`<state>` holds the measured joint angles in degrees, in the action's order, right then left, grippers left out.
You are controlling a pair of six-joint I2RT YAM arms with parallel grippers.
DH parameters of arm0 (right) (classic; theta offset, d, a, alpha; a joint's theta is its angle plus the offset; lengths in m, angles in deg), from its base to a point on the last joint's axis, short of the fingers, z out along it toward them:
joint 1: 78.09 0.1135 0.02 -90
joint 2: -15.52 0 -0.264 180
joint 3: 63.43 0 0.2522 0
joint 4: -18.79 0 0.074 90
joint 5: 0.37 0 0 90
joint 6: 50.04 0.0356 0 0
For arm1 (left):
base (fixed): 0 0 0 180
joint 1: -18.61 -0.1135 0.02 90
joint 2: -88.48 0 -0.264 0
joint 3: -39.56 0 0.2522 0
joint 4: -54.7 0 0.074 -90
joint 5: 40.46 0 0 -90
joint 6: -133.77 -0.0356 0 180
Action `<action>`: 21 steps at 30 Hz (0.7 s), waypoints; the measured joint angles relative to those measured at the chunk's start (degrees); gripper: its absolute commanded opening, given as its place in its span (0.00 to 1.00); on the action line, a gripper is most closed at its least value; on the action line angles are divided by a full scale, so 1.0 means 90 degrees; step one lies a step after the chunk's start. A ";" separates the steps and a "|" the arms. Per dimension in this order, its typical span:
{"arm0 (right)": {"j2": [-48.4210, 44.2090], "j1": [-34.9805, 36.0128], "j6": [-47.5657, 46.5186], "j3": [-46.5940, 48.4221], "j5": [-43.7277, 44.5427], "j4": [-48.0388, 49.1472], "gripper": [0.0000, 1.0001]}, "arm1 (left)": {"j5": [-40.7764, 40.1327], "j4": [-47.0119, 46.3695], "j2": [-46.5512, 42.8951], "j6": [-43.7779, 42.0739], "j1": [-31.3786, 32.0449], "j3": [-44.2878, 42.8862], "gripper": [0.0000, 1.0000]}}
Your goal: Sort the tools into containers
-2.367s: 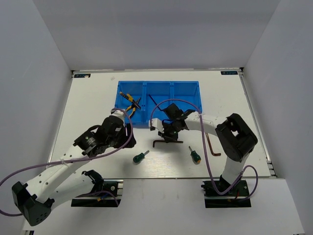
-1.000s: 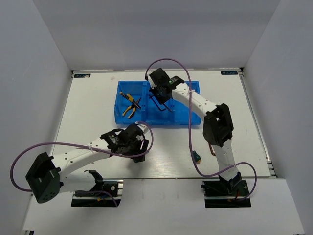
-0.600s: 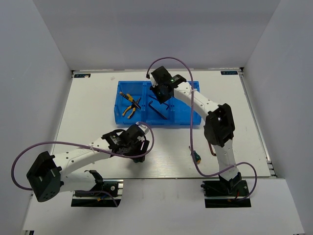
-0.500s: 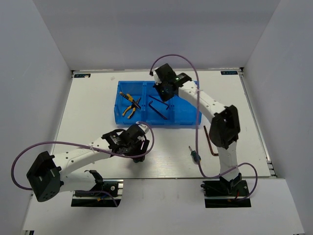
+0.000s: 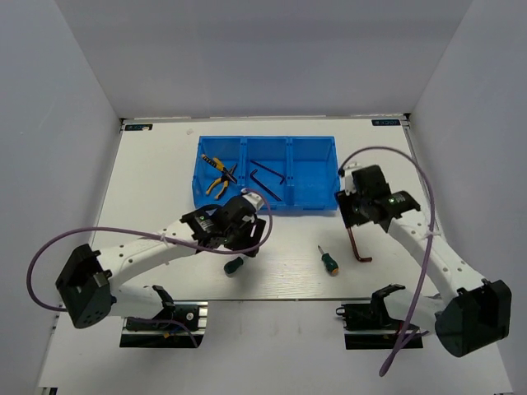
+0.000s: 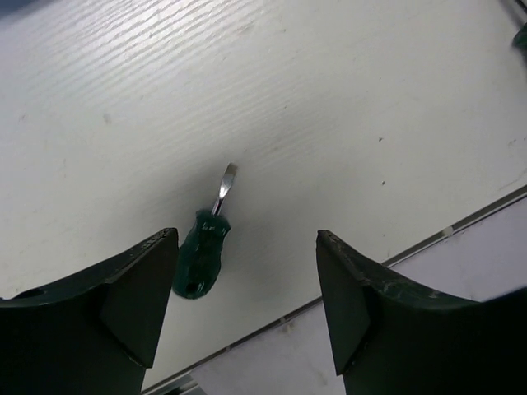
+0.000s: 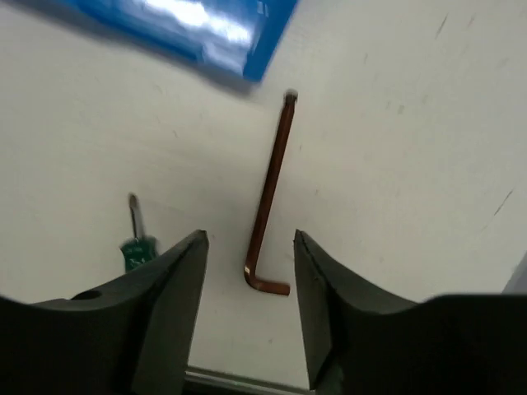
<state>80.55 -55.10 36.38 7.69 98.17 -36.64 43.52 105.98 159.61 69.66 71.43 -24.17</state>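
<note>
The blue bin [image 5: 265, 173] has three compartments. Two yellow-and-black pliers [image 5: 218, 175] lie in its left one and two dark hex keys [image 5: 268, 179] in the middle one. On the table lie a green-handled screwdriver [image 5: 234, 266] [image 6: 202, 255], a second screwdriver [image 5: 329, 262] [image 7: 136, 243] and a brown hex key [image 5: 356, 244] [image 7: 270, 197]. My left gripper [image 5: 245, 237] [image 6: 247, 239] hovers open above the first screwdriver, which shows beside its left finger. My right gripper [image 5: 361, 212] [image 7: 249, 239] hangs open over the brown hex key, whose bent end lies between the fingertips.
The bin's right compartment [image 5: 313, 169] holds nothing. The bin's corner [image 7: 189, 33] shows at the top of the right wrist view. The table's near edge and rail [image 6: 428, 243] run just in front of the first screwdriver.
My right arm has left a hex key in the middle compartment, swung right and come up over the brown hex key, jaws now open. My left gripper shifted slightly right, uncovering the screwdriver.
</note>
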 measured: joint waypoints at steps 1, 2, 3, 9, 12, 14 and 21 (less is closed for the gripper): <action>-0.0087 -0.0017 -0.0012 -0.0398 0.0005 0.0044 0.61 | 0.0000 -0.0032 0.0151 -0.0007 0.0012 -0.0104 0.78; -0.0114 -0.0053 -0.0012 -0.0767 0.0007 0.0134 0.61 | 0.0000 -0.0078 0.0287 -0.0022 0.0022 -0.0199 0.78; -0.0090 -0.0085 -0.0029 -0.1064 0.0007 0.0158 0.63 | 0.0002 -0.0107 0.0398 -0.0034 0.0034 -0.0262 0.78; 0.0260 -0.0287 0.0007 -0.2098 -0.0158 0.0697 0.64 | -0.0002 -0.0192 0.0527 -0.0019 0.0109 -0.0294 0.78; 0.0532 -0.0384 0.0017 -0.2186 -0.0209 0.1132 0.62 | -0.0046 -0.0172 0.0437 0.0061 0.0112 -0.0294 0.78; 0.0787 -0.0466 0.0019 -0.2188 -0.0262 0.1389 0.59 | -0.0080 -0.0170 0.0328 0.0134 0.0119 -0.0294 0.78; 0.1375 -0.0801 0.0070 -0.2212 -0.0593 0.1953 0.41 | -0.0226 -0.0117 -0.0022 0.0393 0.0170 -0.0260 0.78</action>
<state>92.92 -62.32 37.02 -12.22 92.83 -19.07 41.49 104.93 159.41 73.20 72.96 -26.51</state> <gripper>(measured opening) 0.458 0.780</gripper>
